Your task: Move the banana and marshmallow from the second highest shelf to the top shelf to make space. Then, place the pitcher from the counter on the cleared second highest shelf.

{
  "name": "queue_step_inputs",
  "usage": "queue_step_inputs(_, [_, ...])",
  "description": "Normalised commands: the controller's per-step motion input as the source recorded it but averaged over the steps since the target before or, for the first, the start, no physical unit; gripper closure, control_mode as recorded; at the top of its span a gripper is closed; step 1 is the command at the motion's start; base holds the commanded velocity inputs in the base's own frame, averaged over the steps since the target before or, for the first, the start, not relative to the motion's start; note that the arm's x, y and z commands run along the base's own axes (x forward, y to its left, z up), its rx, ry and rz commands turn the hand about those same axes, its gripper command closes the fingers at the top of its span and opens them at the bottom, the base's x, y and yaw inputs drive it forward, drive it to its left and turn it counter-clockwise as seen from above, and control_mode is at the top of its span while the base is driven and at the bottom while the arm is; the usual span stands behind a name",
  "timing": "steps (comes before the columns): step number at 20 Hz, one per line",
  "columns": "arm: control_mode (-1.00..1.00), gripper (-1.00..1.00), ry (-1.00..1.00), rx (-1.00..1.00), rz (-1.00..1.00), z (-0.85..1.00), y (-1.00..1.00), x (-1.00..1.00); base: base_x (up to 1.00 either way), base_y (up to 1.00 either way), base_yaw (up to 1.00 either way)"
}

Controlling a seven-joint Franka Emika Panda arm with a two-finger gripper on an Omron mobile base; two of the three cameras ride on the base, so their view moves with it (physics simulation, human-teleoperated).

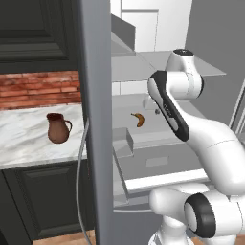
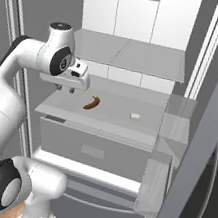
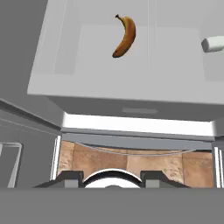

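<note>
Red brick backs the white, grey-veined marble tabletop (image 1: pixel 24 134) at the left of the left base view, where the reddish-brown clay pitcher (image 1: pixel 58 128) stands upright, round-bellied with a loop handle on its right. Right of a tall grey panel, the small curved banana (image 1: pixel 139 119) lies at the frame's middle on the second highest shelf (image 1: pixel 125 115), a thin flat pale grey plate; the top shelf (image 1: pixel 143 64) sits above it, bare where it shows.

From the right base view, the banana (image 2: pixel 91 103) lies left of centre on the second highest shelf (image 2: pixel 115 114), and the marshmallow (image 2: pixel 135 116), a tiny white block, rests well apart to its right. The gripper (image 2: pixel 66 89) hangs at the shelf's left edge, near the banana but not touching it; its jaws stand open.

Through the hand view, the orange-yellow banana (image 3: pixel 124 36) with brownish tips sits at upper centre, the marshmallow (image 3: pixel 213 43) at the right edge.
</note>
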Motion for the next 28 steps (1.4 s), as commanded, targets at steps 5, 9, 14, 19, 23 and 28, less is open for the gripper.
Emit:
queue_step_inputs(5, [-1.00,-1.00,-0.18,0.00,-0.03,-0.10,0.04,0.00,0.00,0.00,0.00])
queue_step_inputs(9, [-1.00,-1.00,-0.21,0.00,-0.10,-0.48,0.00,0.00,0.00,0.00,0.00])
queue_step_inputs(14, [-1.00,-1.00,0.00,-0.02,-0.13,-0.41,-0.03,0.04,0.00,0.00,0.00])
queue_step_inputs(19, [-1.00,-1.00,0.01,0.00,-0.01,-0.26,-0.03,0.34,0.00,0.00,0.00])
queue_step_inputs(23, [-1.00,-1.00,0.00,0.04,0.00,-0.17,0.00,0.54,0.00,0.00,0.00])
queue_step_inputs(28, [-1.00,-1.00,0.00,0.03,0.00,-0.14,0.00,0.48,0.00,0.00,0.00])
